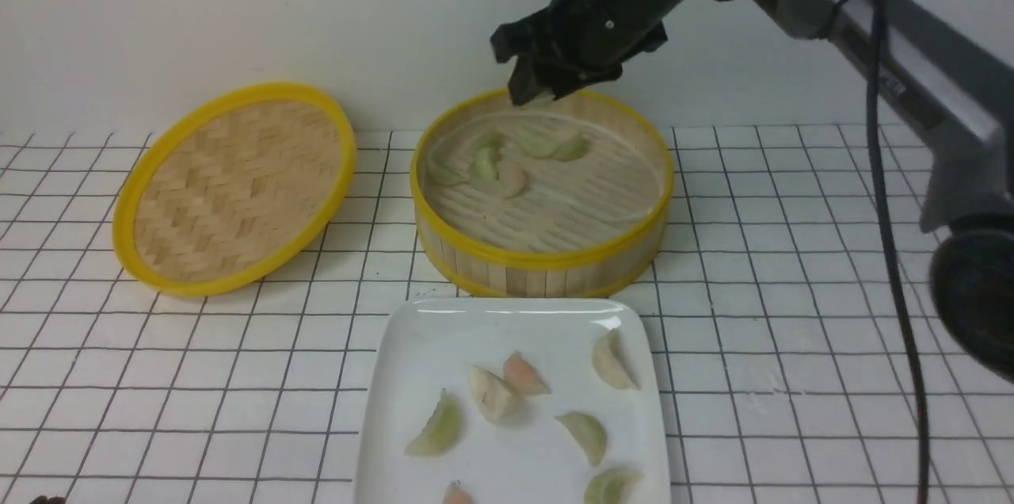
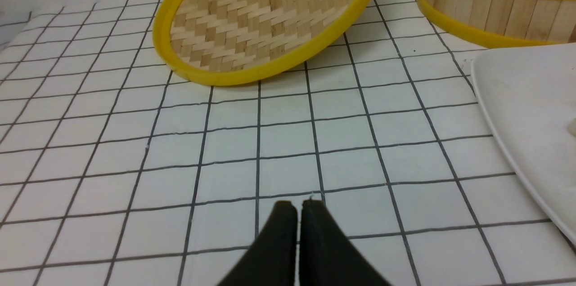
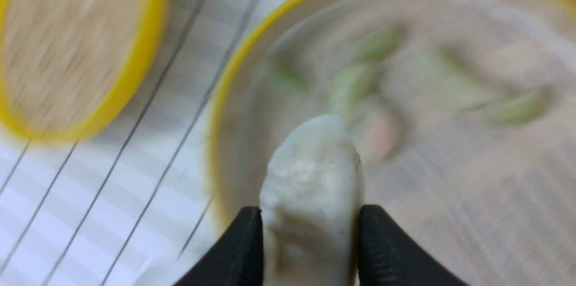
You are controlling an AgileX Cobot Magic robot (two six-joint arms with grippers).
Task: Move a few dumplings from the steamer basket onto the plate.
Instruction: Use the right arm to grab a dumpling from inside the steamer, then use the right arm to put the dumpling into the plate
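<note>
Gripping a likely soft, slippery, light dumpling (image 3: 310,164) across its plump middle with the right gripper (image 3: 310,208) over the basket (image 1: 547,258) toward the far edge, with the left gripper (image 2: 297,207) closed empty.

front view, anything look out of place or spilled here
Only the woven lid: it looks tilted, one edge raised, not flat on the table. No dumplings lie loose; they are in the steamer basket, on the plate, or in the right gripper.
</note>
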